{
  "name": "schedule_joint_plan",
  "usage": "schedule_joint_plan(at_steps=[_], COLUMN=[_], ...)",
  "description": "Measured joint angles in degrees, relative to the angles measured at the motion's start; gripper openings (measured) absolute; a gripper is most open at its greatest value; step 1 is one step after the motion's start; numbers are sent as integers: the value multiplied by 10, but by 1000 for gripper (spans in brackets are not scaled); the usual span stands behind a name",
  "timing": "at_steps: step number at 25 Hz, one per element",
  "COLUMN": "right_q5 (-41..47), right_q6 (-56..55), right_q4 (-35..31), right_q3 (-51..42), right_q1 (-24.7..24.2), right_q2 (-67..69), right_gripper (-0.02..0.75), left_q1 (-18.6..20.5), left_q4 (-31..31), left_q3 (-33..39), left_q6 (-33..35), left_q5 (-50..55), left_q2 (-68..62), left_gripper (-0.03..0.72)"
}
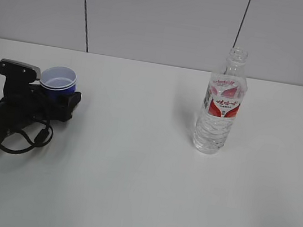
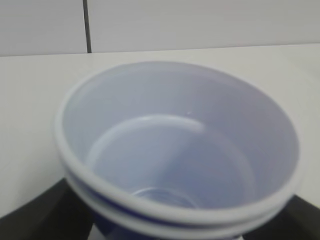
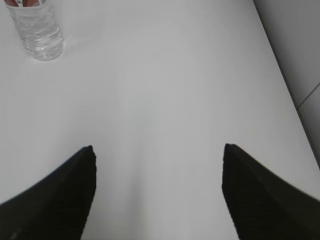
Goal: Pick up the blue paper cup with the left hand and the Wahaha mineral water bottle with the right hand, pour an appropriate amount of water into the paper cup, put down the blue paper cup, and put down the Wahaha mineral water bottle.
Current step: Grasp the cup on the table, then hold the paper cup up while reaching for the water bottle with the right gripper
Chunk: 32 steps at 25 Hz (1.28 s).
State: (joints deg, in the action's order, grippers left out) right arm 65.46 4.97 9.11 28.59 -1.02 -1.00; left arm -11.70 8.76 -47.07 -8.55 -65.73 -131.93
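Left tool (image 1: 65, 100) spread wide around blue paper cup (image 1: 58, 81), grip unconfirmed | right tool (image 3: 157, 150) wide, empty, well short of Wahaha mineral water bottle (image 1: 220, 109) | bottle stands upright on tabletop (image 1: 131, 173), right of cup | nothing lifted; pouring, set-downs left

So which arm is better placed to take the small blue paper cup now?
Left. The left gripper already has its open jaws either side of the blue paper cup; the right gripper hangs open over bare table.

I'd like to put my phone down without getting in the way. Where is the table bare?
The table is bare between the cup and the bottle, and all along the near edge. It is crowded only at the left, where the left gripper surrounds the cup.
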Motion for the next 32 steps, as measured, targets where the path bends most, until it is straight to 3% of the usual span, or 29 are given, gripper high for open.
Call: schedule_joint_plan(at_steps=[8,19,32], right_q5=[0,0,0], right_q6=[0,0,0], right_q4=[0,0,0], right_q3=[0,0,0], right_q1=[0,0,0], right_q2=[0,0,0], right_gripper=[587,587,587], left_q1=[0,0,0], left_q4=[0,5,33], left_q3=[0,0,0], left_q6=[0,0,0], left_q5=[0,0,0], left_q2=[0,0,0], left_gripper=[588,453,444])
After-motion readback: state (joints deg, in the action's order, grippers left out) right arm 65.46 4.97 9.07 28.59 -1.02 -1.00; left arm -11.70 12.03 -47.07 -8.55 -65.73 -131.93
